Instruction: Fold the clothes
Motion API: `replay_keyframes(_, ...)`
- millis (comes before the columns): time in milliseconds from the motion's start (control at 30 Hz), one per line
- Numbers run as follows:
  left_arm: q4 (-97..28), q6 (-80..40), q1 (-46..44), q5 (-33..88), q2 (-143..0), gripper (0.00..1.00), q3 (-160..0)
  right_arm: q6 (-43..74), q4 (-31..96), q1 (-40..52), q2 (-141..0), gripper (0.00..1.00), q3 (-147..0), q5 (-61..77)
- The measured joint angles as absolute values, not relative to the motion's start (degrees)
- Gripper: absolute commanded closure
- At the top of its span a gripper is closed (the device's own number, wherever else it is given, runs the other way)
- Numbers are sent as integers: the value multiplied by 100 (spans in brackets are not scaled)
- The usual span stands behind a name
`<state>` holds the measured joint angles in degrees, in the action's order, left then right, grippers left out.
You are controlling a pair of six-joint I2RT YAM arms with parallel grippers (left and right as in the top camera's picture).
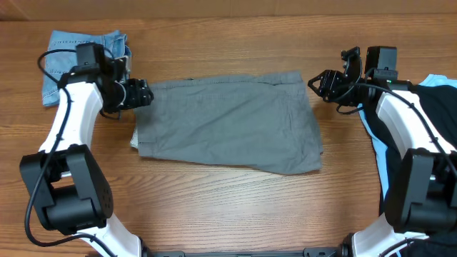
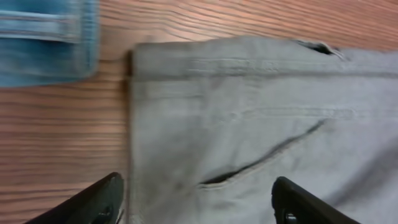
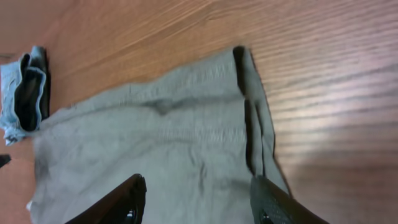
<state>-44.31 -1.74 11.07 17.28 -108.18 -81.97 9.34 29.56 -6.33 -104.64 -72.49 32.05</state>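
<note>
Since the left gripper (image 1: 141, 93) and right gripper (image 1: 323, 83) hang spread at opposite ends of the grey trousers (image 1: 228, 123) lying on the surface (image 1: 228, 207), a shallow pinch may catch one layer and skew the fold.

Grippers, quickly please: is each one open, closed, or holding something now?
Left gripper: open, holding nothing, over the grey trousers.
Right gripper: open, holding nothing, over the same trousers.
</note>
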Motion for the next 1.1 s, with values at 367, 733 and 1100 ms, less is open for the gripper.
replay_keyframes(367,-4456,-252,1347,1625,-10906,18,-8197,1194,2303,-633,-11601,49,-7249,3444)
replay_keyframes(733,-4453,-438,1470,1623,-10910,20,-8197,1192,2163,-287,-11677,65,-7249,3535)
replay_keyframes(1100,-4515,-454,1474,1623,-10910,19,-8197,1194,2147,-213,-11856,92,-7249,3422)
